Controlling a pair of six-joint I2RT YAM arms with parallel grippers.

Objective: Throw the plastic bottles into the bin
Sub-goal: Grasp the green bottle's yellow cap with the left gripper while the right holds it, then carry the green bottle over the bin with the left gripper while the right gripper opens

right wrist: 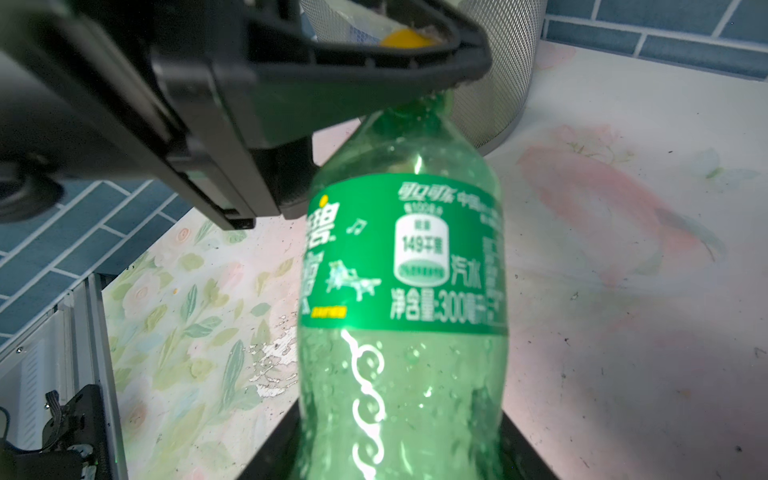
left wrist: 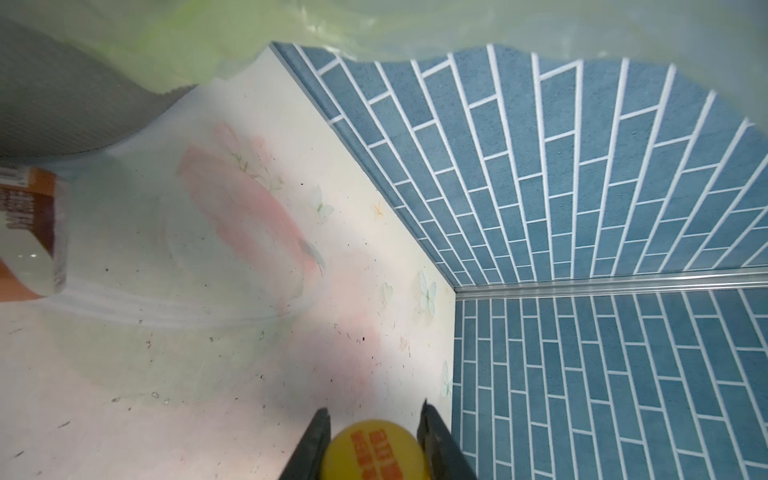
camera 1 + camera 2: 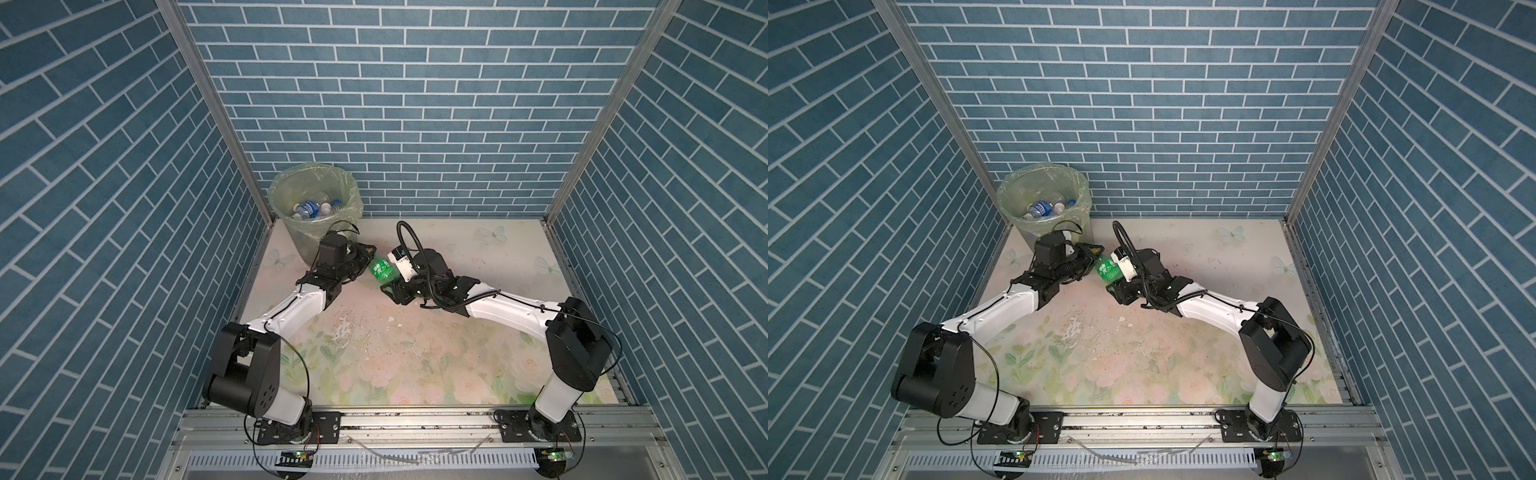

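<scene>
Top views: the green bottle point(image 3: 382, 271) is held between the two arms, at 11 o'clock from the centre of the table point(image 3: 457, 353), cap end toward 10 o'clock; the left gripper point(image 3: 370, 254) is clenched on the cap end; the right gripper point(image 3: 392, 280) grasps the base end; the bin point(image 3: 297, 241) stands in the 10 o'clock corner with clear bottles point(image 3: 309, 208) inside. Hazard: two grips on one thin-walled bottle; if either arm moves before the other lets go, the wall is likely to buckle or the cap to pull free.

Left wrist view: the jaws pinch the yellow cap point(image 2: 376, 451) from two sides; the bin bag point(image 2: 249, 29) hangs close by; a brown-labelled bottle point(image 2: 29, 232) shows blurred, and its resting place cannot be told. Hazard: the cap is small, round and smooth; once it bears the whole bottle, the body may swing or slip out.

Right wrist view: the right jaws flank the base; the bin wall stands just behind the neck. Hazard: the rim sits above the grip; a low lift may strike the wall or snag the bag, and the bottle drops to the table.
</scene>
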